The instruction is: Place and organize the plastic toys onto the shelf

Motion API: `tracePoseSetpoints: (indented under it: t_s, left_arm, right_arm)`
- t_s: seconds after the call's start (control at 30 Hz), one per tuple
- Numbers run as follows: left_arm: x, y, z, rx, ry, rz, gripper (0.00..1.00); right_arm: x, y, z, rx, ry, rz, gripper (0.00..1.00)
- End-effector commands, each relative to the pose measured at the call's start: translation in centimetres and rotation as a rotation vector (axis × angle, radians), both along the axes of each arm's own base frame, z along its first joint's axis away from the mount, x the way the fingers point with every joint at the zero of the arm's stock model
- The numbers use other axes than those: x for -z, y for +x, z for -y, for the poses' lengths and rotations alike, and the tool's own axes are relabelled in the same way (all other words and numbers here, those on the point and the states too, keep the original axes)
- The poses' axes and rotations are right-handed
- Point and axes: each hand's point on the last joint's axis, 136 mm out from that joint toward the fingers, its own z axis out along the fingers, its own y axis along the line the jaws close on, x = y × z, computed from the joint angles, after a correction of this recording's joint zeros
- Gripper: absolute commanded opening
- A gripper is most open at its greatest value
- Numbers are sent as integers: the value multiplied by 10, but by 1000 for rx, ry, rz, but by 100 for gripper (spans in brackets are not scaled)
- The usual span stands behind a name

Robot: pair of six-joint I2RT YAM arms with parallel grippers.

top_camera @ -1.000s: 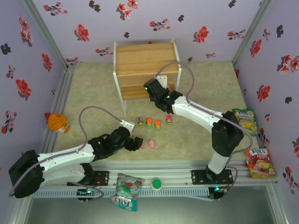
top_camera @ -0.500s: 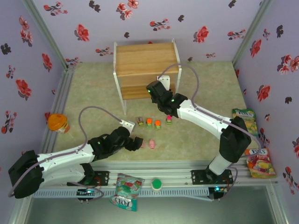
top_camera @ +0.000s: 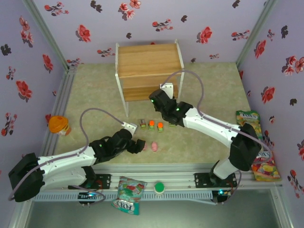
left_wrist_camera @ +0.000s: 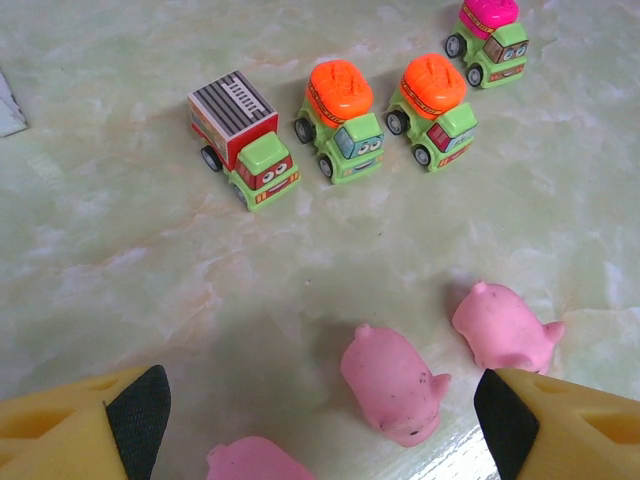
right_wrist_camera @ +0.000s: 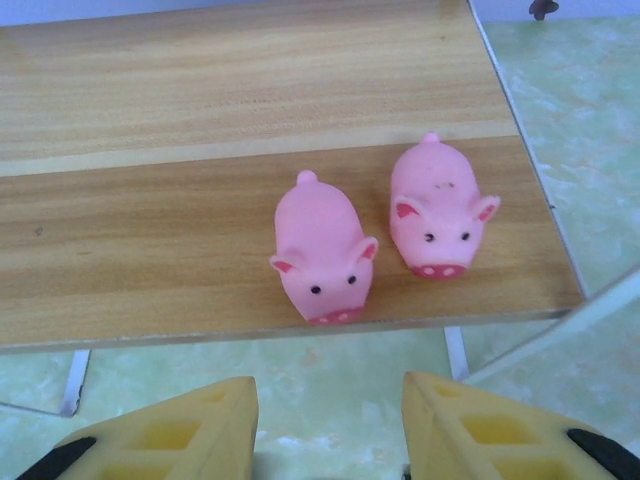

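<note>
Our left hand (left_wrist_camera: 320,418), wide and empty, hovers astride a pink pig (left_wrist_camera: 392,385) lying slantwise on the surface (left_wrist_camera: 150,270), just near of the toy cars (left_wrist_camera: 345,115); our right hand (right_wrist_camera: 330,430), narrower and empty, faces the shelf (right_wrist_camera: 150,270).

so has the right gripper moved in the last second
Yes. In the top view the right gripper has backed away from the shelf, toward the near edge and the row of cars.

Two pigs (right_wrist_camera: 322,250) sit on the shelf (right_wrist_camera: 150,250); four cars (left_wrist_camera: 345,118) and three pigs (left_wrist_camera: 392,383) on the table (left_wrist_camera: 100,260).
</note>
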Motion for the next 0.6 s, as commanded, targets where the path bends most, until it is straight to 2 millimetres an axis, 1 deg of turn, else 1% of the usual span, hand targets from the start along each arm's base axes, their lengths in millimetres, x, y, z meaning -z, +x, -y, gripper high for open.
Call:
tracePoseSetpoints:
  t_s: [0.0, 0.17, 0.3, 0.37, 0.57]
  left_arm:
    - [-10, 4, 1, -1, 8, 38, 84]
    - [-8, 5, -4, -26, 19, 36, 84]
    - [-6, 5, -10, -65, 18, 27, 84]
    - [-5, 4, -13, -87, 24, 21, 83]
    - [-10, -5, -21, -162, 38, 23, 81]
  right_arm:
    - [-9, -13, 17, 32, 5, 15, 43]
    - [-3, -29, 36, 43, 8, -2, 43]
    - [10, -43, 50, 53, -3, -29, 43]
    - [15, -48, 57, 59, -7, -37, 43]
    - [26, -63, 80, 82, -16, -46, 43]
